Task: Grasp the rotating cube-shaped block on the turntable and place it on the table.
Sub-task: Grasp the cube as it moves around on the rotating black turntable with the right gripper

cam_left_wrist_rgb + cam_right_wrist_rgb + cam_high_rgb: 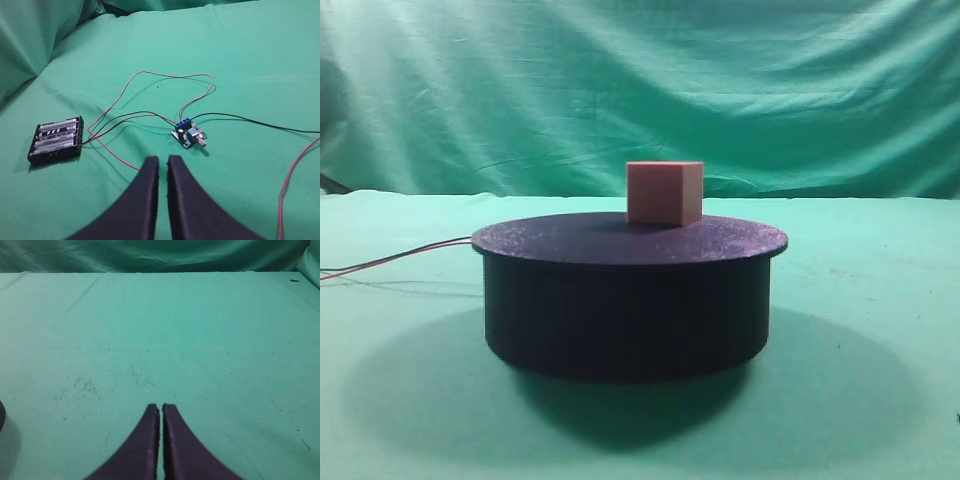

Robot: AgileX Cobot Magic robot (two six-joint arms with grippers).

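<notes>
In the high view, thin wires point(395, 260) enter from the left edge and run to the turntable point(630, 300), which fills the middle of the frame on the table point(880, 300). The block point(664, 192) sits on the disc's top, right of centre and toward the far rim, standing flat with one edge turned toward the camera. Neither arm shows in this view.

In the left wrist view, a battery pack point(56, 140) lies at the left, its wires looping across the cloth to a small control board point(188, 135) at mid-frame. The left gripper point(162, 162) points out from the bottom centre, its fingers pressed nearly together with only a thin slit between them, holding nothing.

In the right wrist view, the right gripper point(161, 409) likewise rises from the bottom centre, fingers all but touching and empty, over bare cloth. A dark sliver at the lower left edge may be the turntable's side; too little shows to be sure.

The block looks light and rigid, with matte faces that should give decent friction. Two opposite flat sides are the natural place to pinch, about mid-height, with the fingers square to the faces rather than across a corner. Since it turns with the disc, the faces will line up only briefly, and a glancing touch could easily push so small a block along the top.
</notes>
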